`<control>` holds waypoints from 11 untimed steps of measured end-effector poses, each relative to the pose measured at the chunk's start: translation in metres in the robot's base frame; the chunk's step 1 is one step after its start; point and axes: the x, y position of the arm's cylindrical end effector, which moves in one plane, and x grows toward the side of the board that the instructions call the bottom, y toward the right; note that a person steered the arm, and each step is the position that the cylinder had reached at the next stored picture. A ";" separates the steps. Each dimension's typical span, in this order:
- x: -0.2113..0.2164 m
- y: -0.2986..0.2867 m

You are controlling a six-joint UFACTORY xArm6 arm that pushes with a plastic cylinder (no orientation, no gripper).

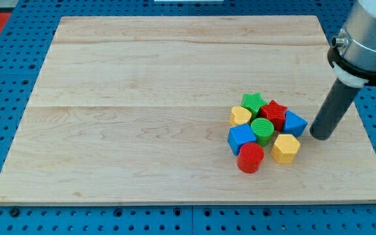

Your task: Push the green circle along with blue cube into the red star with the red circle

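The blocks lie in one tight cluster at the board's right of centre. The green circle (262, 130) sits in the middle, touching the blue cube (241, 138) on its left and the red star (274, 113) above it. The red circle (250, 158) lies at the bottom of the cluster, just below the blue cube. My tip (321, 135) stands on the board to the right of the cluster, a short gap from a second blue block (295, 123).
A green star (252, 102) sits at the cluster's top, a yellow heart-like block (240, 116) at its left, a yellow hexagon (285, 148) at its lower right. The wooden board (142, 117) lies on a blue pegboard table; its right edge is near my tip.
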 end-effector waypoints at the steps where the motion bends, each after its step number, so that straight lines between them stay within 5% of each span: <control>1: 0.002 -0.023; 3: 0.039 -0.009; 5: 0.057 -0.094; 7: 0.074 -0.070; 9: 0.060 -0.176; 11: 0.088 -0.221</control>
